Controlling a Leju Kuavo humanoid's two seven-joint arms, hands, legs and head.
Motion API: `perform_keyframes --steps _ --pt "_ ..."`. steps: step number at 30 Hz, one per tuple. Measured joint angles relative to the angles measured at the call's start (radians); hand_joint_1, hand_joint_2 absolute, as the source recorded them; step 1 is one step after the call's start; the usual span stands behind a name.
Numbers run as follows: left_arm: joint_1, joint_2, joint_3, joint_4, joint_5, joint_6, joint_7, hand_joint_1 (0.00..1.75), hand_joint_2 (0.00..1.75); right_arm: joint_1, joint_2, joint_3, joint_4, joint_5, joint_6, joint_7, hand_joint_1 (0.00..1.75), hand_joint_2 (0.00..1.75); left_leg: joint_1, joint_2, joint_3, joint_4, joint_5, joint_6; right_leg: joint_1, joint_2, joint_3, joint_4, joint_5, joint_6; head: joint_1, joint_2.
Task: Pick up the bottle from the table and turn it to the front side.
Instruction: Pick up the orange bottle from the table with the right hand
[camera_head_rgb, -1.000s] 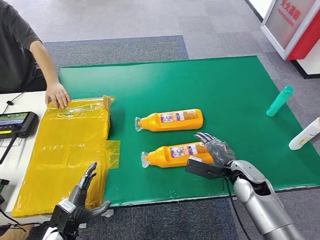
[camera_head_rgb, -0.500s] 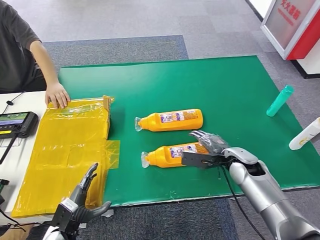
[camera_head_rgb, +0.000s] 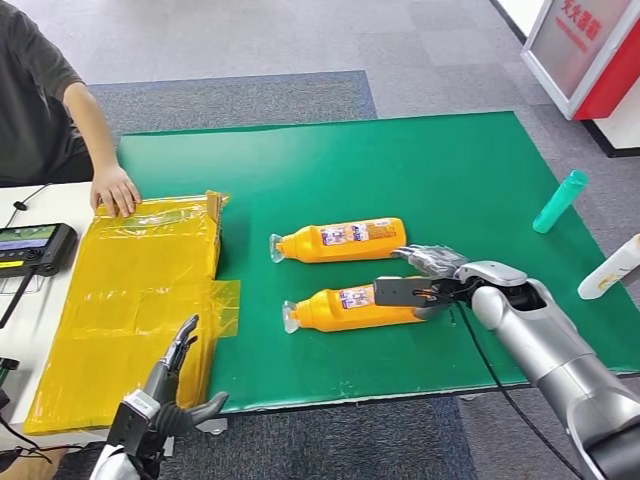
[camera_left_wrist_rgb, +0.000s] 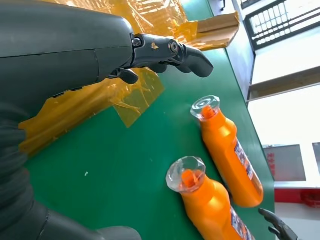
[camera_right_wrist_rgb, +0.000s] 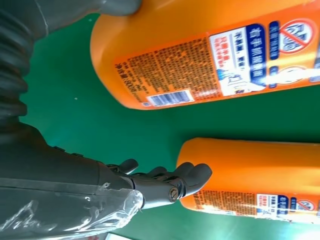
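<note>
Two orange bottles with clear caps lie on their sides on the green mat (camera_head_rgb: 468, 170), caps pointing left. The far bottle (camera_head_rgb: 343, 240) and the near bottle (camera_head_rgb: 343, 308) both show a label. My right hand (camera_head_rgb: 426, 278) hovers open over the base end of the near bottle, thumb at its near side and fingers (camera_head_rgb: 432, 258) in the gap between the two bottles. Its wrist view shows the near bottle (camera_right_wrist_rgb: 211, 55) with a barcode label and the far bottle (camera_right_wrist_rgb: 260, 175) behind the fingers (camera_right_wrist_rgb: 170, 182). My left hand (camera_head_rgb: 170, 385) hangs open at the table's front edge.
A yellow plastic-wrapped package (camera_head_rgb: 136, 290) covers the mat's left end, with a person's hand (camera_head_rgb: 115, 188) resting on its far corner. A black device (camera_head_rgb: 34, 245) lies further left. A teal bottle (camera_head_rgb: 560, 200) and a white bottle (camera_head_rgb: 610, 268) lie at the right edge.
My right hand has moved forward from the near bottle's front side to over its base end, fingers reaching past it toward the far bottle. The bottles and left hand stayed put.
</note>
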Motion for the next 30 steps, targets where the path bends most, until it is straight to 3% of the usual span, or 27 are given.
perform_keyframes --steps 22,24,27,28,30 --pt "-0.003 0.033 -0.048 -0.001 0.014 0.018 0.000 0.00 1.75 -0.031 -0.022 0.096 0.055 -0.032 0.010 -0.006 0.02 1.75 0.000 0.000 0.000 0.000 0.000 0.000 0.000 0.000 0.000 0.000 0.000 0.000 0.000 0.000" --pt "-0.004 0.034 -0.049 -0.001 0.015 0.018 0.000 0.00 1.75 -0.028 -0.022 0.103 0.059 -0.033 0.005 -0.007 0.37 1.75 0.000 0.000 0.000 0.000 0.000 0.000 0.000 0.000 0.000 0.000 0.000 0.000 0.000 0.000" --pt "-0.006 0.035 -0.050 -0.001 0.015 0.018 0.000 0.00 1.75 -0.025 -0.022 0.112 0.066 -0.035 0.002 -0.008 1.44 1.75 0.000 0.000 0.000 0.000 0.000 0.000 0.000 0.000 0.000 0.000 0.000 0.000 0.000 0.000" --pt "-0.007 0.036 -0.051 -0.001 0.015 0.018 0.000 0.00 1.75 -0.024 -0.022 0.114 0.068 -0.036 0.000 -0.009 1.65 1.75 0.000 0.000 0.000 0.000 0.000 0.000 0.000 0.000 0.000 0.000 0.000 0.000 0.000 0.000" --pt "-0.008 0.037 -0.052 -0.001 0.015 0.018 0.000 0.00 1.75 -0.022 -0.022 0.117 0.072 -0.040 -0.006 -0.011 1.75 1.75 0.000 0.000 0.000 0.000 0.000 0.000 0.000 0.000 0.000 0.000 0.000 0.000 0.000 0.000"
